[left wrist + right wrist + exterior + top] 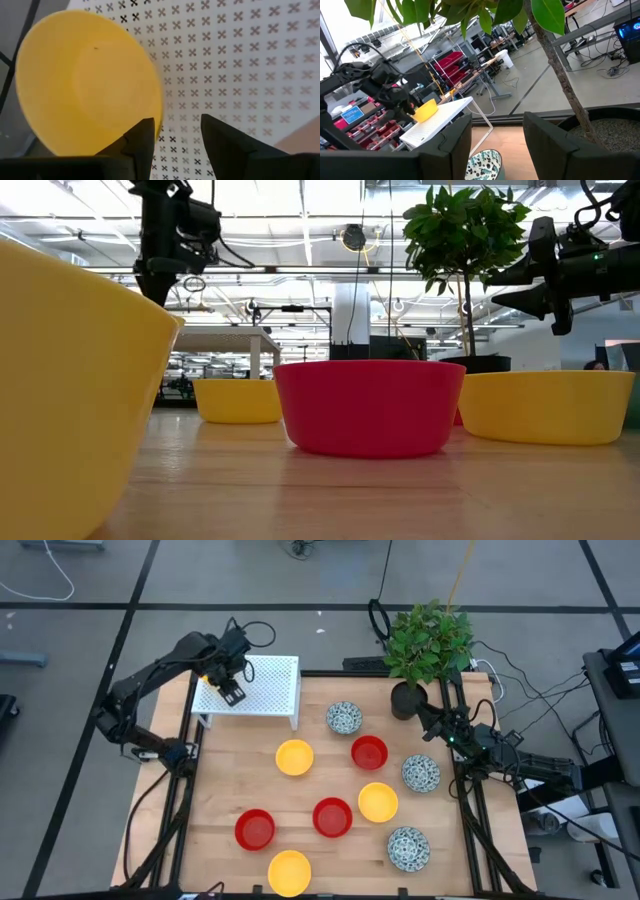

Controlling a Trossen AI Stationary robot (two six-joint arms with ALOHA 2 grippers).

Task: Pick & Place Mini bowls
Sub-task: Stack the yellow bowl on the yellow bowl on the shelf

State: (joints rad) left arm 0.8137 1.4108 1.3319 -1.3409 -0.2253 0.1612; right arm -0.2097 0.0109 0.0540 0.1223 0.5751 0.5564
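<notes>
My left gripper (231, 690) (177, 131) hangs open over the white perforated rack (262, 683) at the table's far left. A yellow mini bowl (87, 82) (426, 111) sits on the rack top, its rim beside one finger. Three more yellow bowls (294, 756), (377, 801), (289, 872), three red ones (369, 752), (332, 817), (254, 829) and three speckled ones (344, 718), (421, 774), (408, 848) rest on their bases on the wooden table. My right gripper (432, 721) (497, 131) waits open at the far right, by the plant pot. My left gripper comes from above, fingers pointing down at the rack. One finger (142, 140) overlaps the yellow bowl's rim (159, 112) in the left wrist view. Whether it touches the rim, I cannot tell. The gap between the fingers shows only the rack's surface.
A potted plant (428, 645) in a black pot (405, 700) stands at the far right edge, close to my right gripper. The rack stands on legs at the far left corner. Bare wood (240, 770) lies between the rack and the bowls.
</notes>
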